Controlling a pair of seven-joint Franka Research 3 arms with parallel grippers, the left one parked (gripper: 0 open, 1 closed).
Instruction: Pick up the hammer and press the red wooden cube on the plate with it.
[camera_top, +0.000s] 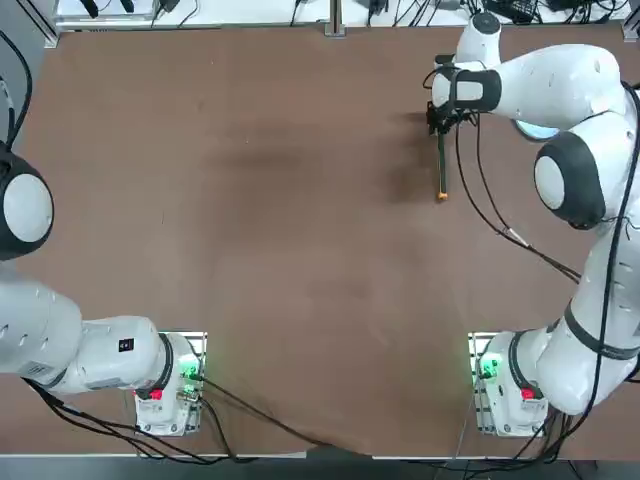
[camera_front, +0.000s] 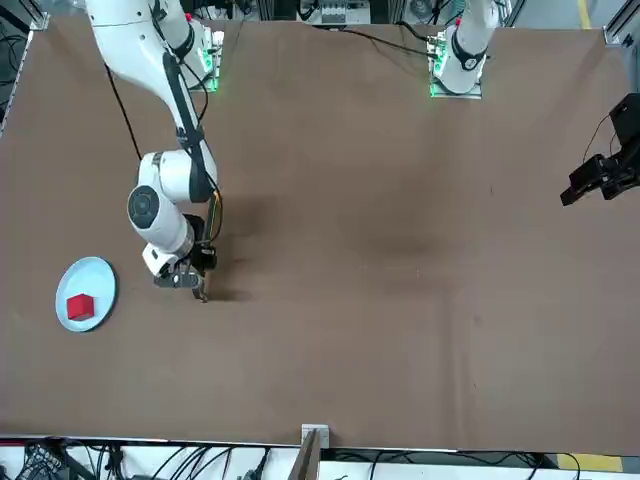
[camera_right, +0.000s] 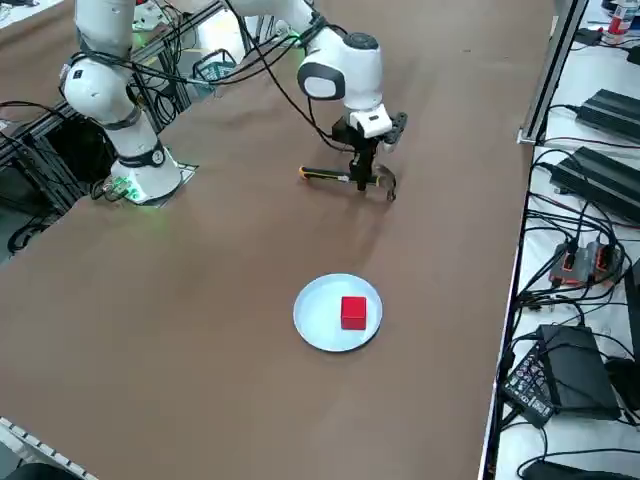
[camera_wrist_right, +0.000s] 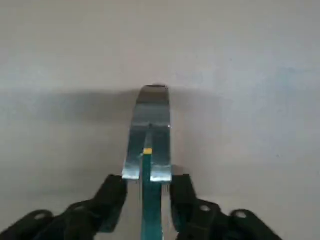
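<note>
The hammer (camera_right: 335, 177) lies flat on the brown table, its orange tip (camera_top: 442, 196) towards the robot's base and its metal head (camera_wrist_right: 150, 132) away from it. My right gripper (camera_right: 362, 168) is down over the handle just behind the head. In the wrist view it (camera_wrist_right: 148, 187) is open, one finger (camera_wrist_right: 114, 196) on each side of the green-dark handle (camera_wrist_right: 150, 215) with a small gap on both sides. The pale blue plate (camera_right: 318, 322) sits to the right of the gripper with the red wooden cube (camera_right: 353, 312) on it. Plate (camera_front: 100, 275) and cube (camera_front: 80, 306) also show in the front view.
In the top view my right arm (camera_top: 560, 90) hides most of the plate (camera_top: 532, 130). The table's right edge (camera_right: 520, 250) runs just beyond the plate, with cables and boxes past it. Bare brown tabletop (camera_top: 280, 200) stretches to the left of the hammer.
</note>
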